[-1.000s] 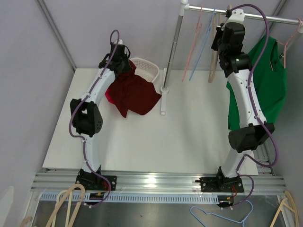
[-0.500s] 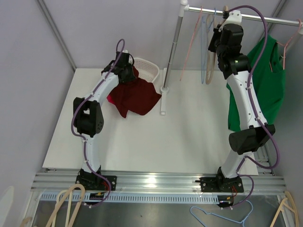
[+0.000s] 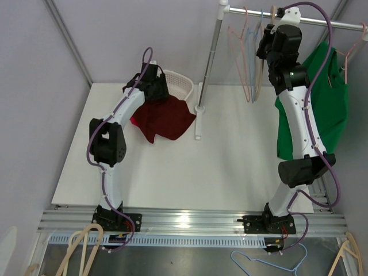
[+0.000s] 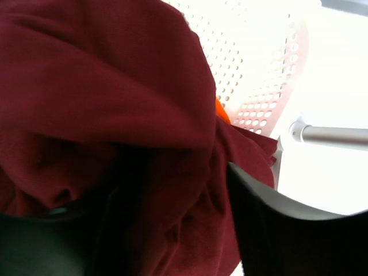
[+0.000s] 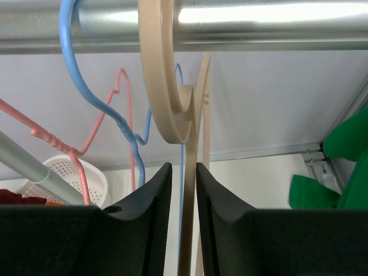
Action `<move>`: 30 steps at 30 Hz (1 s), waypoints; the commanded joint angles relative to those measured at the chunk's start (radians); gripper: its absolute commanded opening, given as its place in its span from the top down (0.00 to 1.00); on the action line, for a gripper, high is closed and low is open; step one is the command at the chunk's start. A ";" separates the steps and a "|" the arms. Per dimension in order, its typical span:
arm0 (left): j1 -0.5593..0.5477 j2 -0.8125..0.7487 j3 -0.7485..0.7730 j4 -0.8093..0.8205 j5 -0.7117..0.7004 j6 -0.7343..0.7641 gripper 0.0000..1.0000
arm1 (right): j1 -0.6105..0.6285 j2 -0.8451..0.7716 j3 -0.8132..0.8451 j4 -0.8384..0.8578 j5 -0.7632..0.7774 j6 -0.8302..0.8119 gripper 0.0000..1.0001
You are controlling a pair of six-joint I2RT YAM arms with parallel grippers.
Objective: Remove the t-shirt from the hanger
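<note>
Where the left arm reaches toward the far left of the table, the left gripper [image 3: 158,87] hangs over the dark red cotton t-shirt [image 3: 165,118] with its fingers [image 4: 287,236] spread wide. Cloth bulges up between them, but no grip on it shows, so nothing is held. That t-shirt is off any hanger, heaped partly over the rim of the white perforated plastic basket [image 3: 179,85] and partly spilled onto the white table [image 3: 230,172]. A scrap of something orange [image 4: 221,109] shows inside the basket, just beside the cloth.

High on the right, the right gripper [image 5: 184,168] stands just under the shiny metal rail [image 5: 259,26], its jaws parted by only a narrow slit. The stem of the beige wooden hanger [image 5: 152,69] runs down through that slit with no visible pinch on it, and its hook sits over the rail. Beside it on the rail hang a blue wire hanger [image 5: 65,34] and a pink wire hanger [image 5: 130,138]. Farther right, a green t-shirt [image 3: 330,100] hangs from the rail, well apart from the basket.
</note>
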 commanded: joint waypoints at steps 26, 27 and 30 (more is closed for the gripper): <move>-0.104 -0.480 0.047 0.011 -0.027 0.148 0.14 | -0.049 -0.376 -0.048 -0.178 0.042 0.079 0.10; -0.142 -0.499 -0.041 0.038 -0.028 0.156 0.14 | -0.061 -0.389 -0.060 -0.183 0.081 0.088 0.06; -0.225 -0.560 -0.140 0.133 -0.053 0.176 0.09 | -0.089 -0.426 -0.100 -0.216 0.167 0.072 0.01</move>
